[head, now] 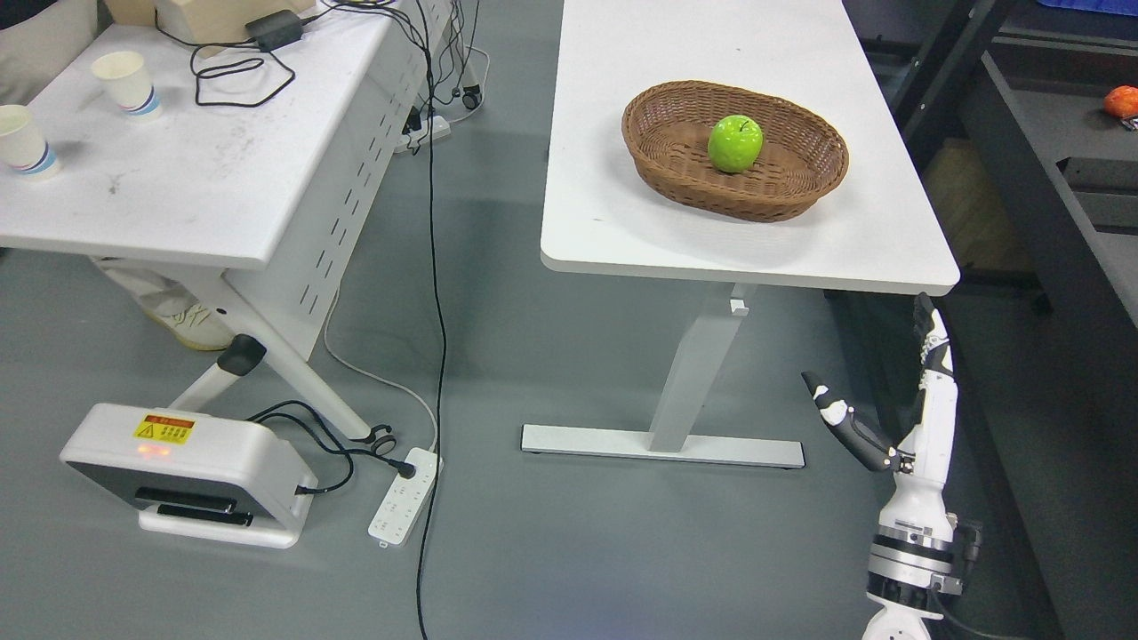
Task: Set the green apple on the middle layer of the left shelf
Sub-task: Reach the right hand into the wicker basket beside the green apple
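Note:
A green apple (735, 143) lies in a brown wicker basket (800, 173) on a white table (622, 204) ahead. My right hand (898, 391) comes up from the lower right, below the table's front right corner. Its fingers are straight and spread, thumb out to the left, and it holds nothing. It is well below and to the right of the apple. My left hand is out of view.
A second white table (178, 178) at left carries two paper cups (129, 84) and cables. A white floor device (187, 471), a power strip (404, 498) and hanging cables (436, 311) are on the grey floor. A dark shelf unit (1058, 178) stands at right, with an orange object (1122, 101).

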